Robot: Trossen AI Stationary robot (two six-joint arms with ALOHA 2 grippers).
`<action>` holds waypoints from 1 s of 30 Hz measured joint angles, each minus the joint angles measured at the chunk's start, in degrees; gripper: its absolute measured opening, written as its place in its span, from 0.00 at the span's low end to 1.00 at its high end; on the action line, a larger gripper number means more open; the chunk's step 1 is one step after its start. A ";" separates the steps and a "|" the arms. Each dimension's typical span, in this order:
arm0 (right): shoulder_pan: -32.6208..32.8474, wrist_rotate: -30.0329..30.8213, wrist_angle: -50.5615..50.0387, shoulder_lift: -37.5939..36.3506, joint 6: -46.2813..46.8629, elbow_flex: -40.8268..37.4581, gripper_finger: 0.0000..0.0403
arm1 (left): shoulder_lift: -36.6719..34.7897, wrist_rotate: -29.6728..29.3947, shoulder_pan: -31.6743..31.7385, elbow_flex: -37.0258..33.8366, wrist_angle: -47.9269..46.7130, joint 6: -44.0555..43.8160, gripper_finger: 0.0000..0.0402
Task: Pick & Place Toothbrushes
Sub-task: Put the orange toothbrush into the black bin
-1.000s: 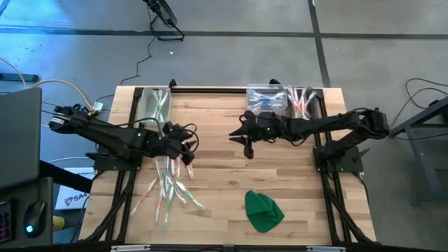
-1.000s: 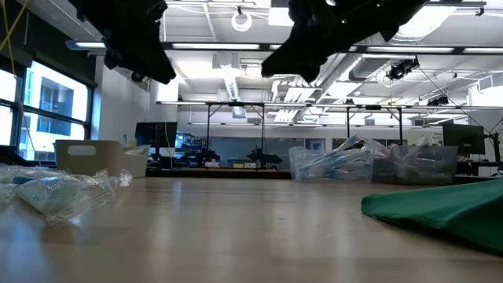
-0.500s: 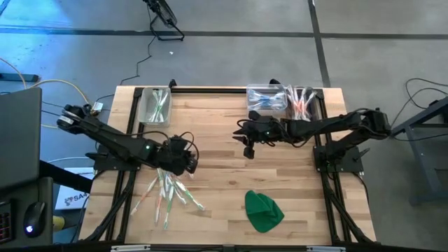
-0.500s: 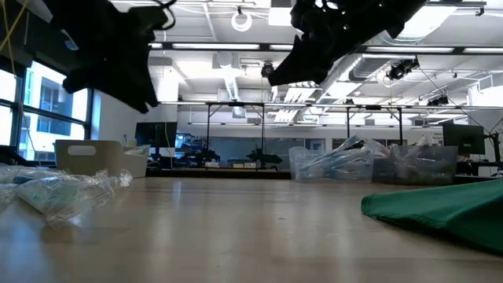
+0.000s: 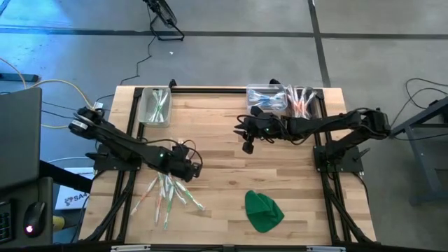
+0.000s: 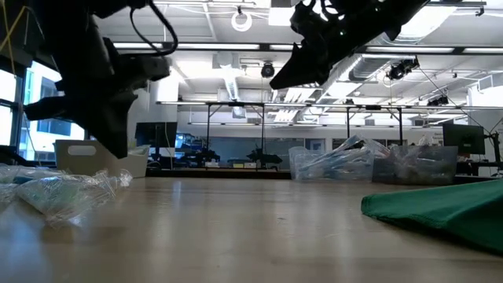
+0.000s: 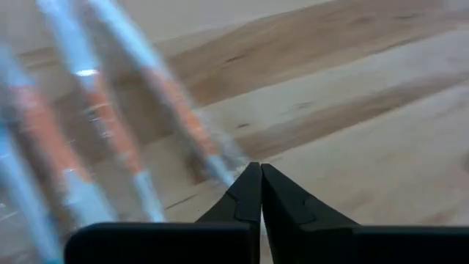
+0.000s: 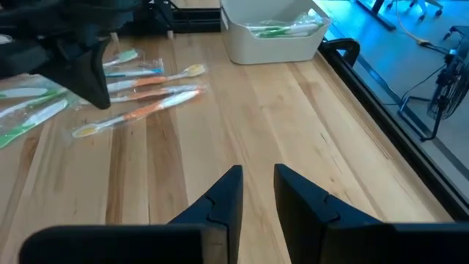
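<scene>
Left end effector has dropped onto the toothbrushes, fingers now pinched together.
Pick step: pile at seven o'clock on bench; confirm grip, lift. Right end effector hovers, narrow, empty.

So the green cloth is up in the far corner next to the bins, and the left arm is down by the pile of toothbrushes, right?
Not quite. The green cloth lies near the front edge of the table, far from the bins; the high view shows it. The left gripper is indeed down by the pile of toothbrushes.
</scene>
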 joint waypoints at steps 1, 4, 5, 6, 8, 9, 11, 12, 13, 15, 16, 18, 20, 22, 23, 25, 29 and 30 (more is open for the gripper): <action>0.00 0.00 0.00 0.00 -0.12 0.00 0.17 | 0.15 0.01 0.00 -0.02 -1.06 -0.99 0.01; 0.00 0.00 -0.15 0.00 -0.32 0.02 0.17 | 0.77 -0.01 0.00 -0.02 -2.40 -1.29 0.01; 0.00 0.00 -0.13 0.00 -0.32 0.01 0.17 | 0.72 0.14 0.00 -0.09 -2.81 0.43 0.01; 0.00 0.00 -0.08 0.00 -0.33 0.02 0.17 | 0.64 0.33 0.00 -0.09 -2.12 3.06 0.01; 0.00 0.00 -0.01 0.00 -0.33 0.01 0.17 | 0.64 0.37 0.00 0.00 -0.87 7.86 0.01; 0.00 0.00 0.01 0.00 -0.34 0.02 0.17 | 0.64 0.37 0.00 -0.01 -0.63 9.88 0.01; 0.00 0.00 0.04 0.00 -0.28 0.01 0.17 | 0.64 0.37 0.00 -0.04 1.95 13.00 0.01; 0.00 0.00 0.04 0.00 -0.24 0.02 0.17 | 0.64 0.35 0.00 -0.04 3.33 13.72 0.01; 0.00 0.00 -0.06 0.00 -0.21 0.02 0.17 | 0.62 0.35 0.00 -0.04 4.67 14.00 0.01; 0.00 -0.01 -0.33 0.00 -0.19 0.02 0.17 | 0.62 0.65 0.00 -0.04 7.59 13.94 0.01; 0.00 -0.02 -0.33 0.00 -0.19 0.02 0.17 | 0.62 0.72 0.00 -0.02 8.97 13.15 0.01; 0.00 -0.02 -0.31 0.00 -0.33 0.01 0.17 | 0.62 0.82 0.00 0.96 9.07 11.67 0.01; 0.00 -0.01 -0.28 0.00 -0.47 0.01 0.17 | 0.62 1.03 0.00 3.13 6.62 11.57 0.00; -0.02 0.00 -0.31 0.00 -0.49 0.02 0.17 | 0.88 1.52 0.00 5.55 2.65 9.99 0.00; -0.02 -0.01 -0.30 0.00 -0.52 0.02 0.17 | 1.21 1.62 0.00 6.69 0.03 8.68 0.00; -0.02 -0.02 -0.34 0.00 -0.53 0.02 0.17 | 1.84 1.86 0.00 8.84 -6.11 6.30 0.00; -0.02 -0.02 -0.37 0.00 -0.56 0.02 0.17 | 3.00 3.71 0.00 9.81 -13.40 -0.05 0.00; -0.01 -0.02 -0.40 0.00 -0.58 0.02 0.17 | 3.00 3.89 0.00 9.59 -14.09 -0.60 0.00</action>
